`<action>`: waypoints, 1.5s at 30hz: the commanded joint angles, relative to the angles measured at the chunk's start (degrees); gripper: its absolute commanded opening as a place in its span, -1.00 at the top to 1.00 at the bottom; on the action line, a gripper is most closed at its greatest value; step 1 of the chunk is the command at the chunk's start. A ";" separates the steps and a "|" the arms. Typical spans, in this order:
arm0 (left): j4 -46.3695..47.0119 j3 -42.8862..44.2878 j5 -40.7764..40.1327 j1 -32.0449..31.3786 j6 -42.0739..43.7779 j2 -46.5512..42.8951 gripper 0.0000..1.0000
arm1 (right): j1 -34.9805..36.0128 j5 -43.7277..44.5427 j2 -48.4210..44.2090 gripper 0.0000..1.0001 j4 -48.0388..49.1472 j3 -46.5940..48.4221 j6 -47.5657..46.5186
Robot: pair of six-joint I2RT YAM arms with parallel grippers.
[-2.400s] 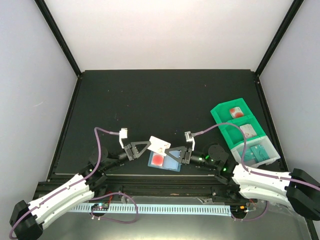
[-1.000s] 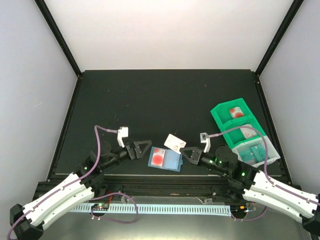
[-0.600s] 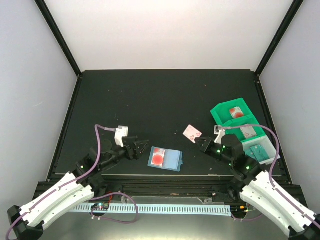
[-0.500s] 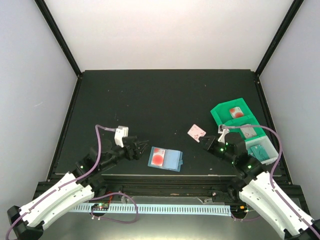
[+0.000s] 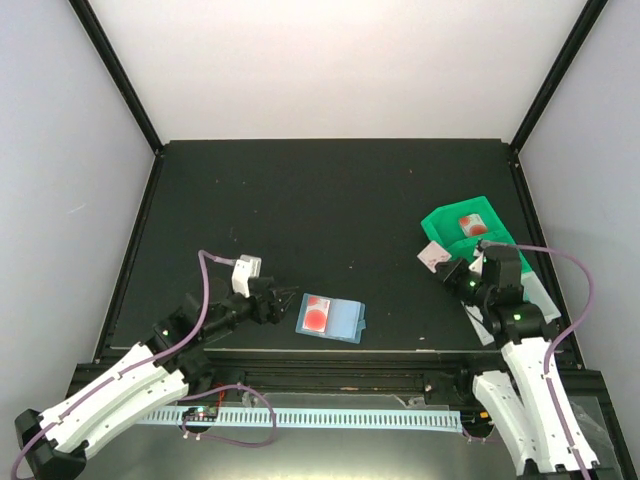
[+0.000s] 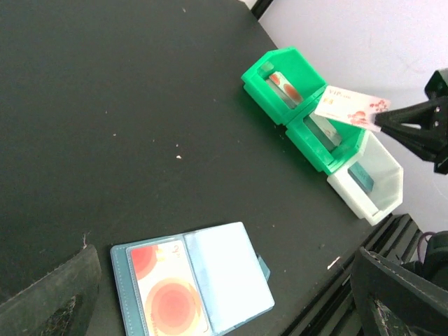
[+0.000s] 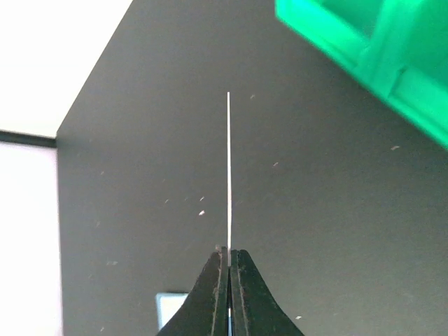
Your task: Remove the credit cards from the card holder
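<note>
The light-blue card holder [image 5: 331,318] lies open and flat on the black table. A credit card with red circles [image 6: 165,294] sits in its left panel; the right panel [image 6: 227,273] looks empty. My left gripper [image 5: 281,301] is just left of the holder, open, with the holder showing between its fingers [image 6: 56,301]. My right gripper [image 5: 452,268] is shut on a white credit card with red marks [image 5: 436,256], held in the air beside the green tray [image 5: 447,216]. In the right wrist view that held card [image 7: 229,168] shows edge-on above the right gripper [image 7: 229,253].
The green tray [image 6: 302,66] holds a red-blotched card [image 6: 283,82] in its far compartment and a pale card [image 6: 322,130] in the middle one. A white bin [image 6: 383,190] at its near end holds a teal card [image 6: 360,175]. Black frame posts stand at the table's corners.
My right gripper has carried the white card from above the holder to the right, up beside the green tray. My left gripper has let go, drawn back left and stayed open.
</note>
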 commanded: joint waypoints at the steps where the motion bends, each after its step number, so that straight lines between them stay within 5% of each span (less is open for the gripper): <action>1: 0.52 1.11 1.38 0.13 1.38 1.39 -0.98 | -7.37 -2.76 2.08 0.98 -5.73 2.90 -7.77; 17: 2.04 3.25 9.96 0.22 6.95 6.84 -0.98 | -31.41 -5.11 8.55 0.98 -6.42 4.88 -19.85; 45: -0.22 6.39 16.28 0.82 11.66 9.93 -0.98 | -48.07 -17.55 27.51 0.98 4.89 7.39 -24.43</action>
